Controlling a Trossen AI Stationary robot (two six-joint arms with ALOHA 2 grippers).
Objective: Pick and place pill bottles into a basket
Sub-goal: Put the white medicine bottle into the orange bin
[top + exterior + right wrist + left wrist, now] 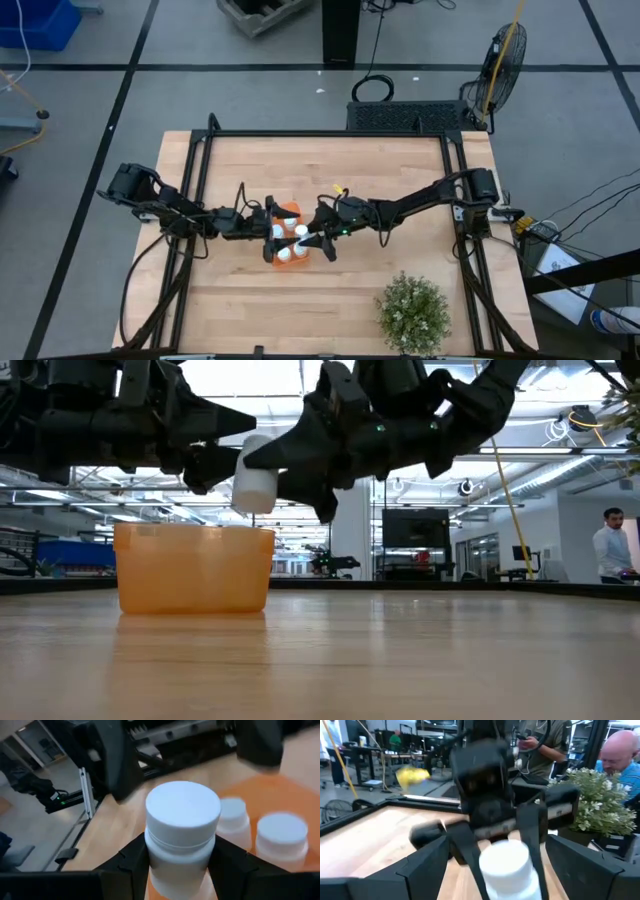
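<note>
The orange basket (290, 212) (195, 568) stands mid-table with white pill bottles (283, 253) (282, 837) upright inside it. My right gripper (308, 240) (180, 855) reaches in from the table's right and is shut on one more pill bottle (182, 820) (255, 485) (507, 865), held above the basket's rim. My left gripper (262, 230) (500, 870) stands open at the basket's left side and points level toward the right gripper. Nothing is between its fingers. My right gripper pinches the bottle's body just below the cap (175, 865) between its two fingers. The fingers come roughly level from the table's right side. The bottle stands about upright, cap up, and hangs clear above the basket's rim (250, 532).
A green bushy plant (412, 312) (600, 795) stands at the table's near right. Black frame rails (330, 135) run along the table's far, left and right edges. People (620, 755) (610, 545) are in the room beyond the table.
</note>
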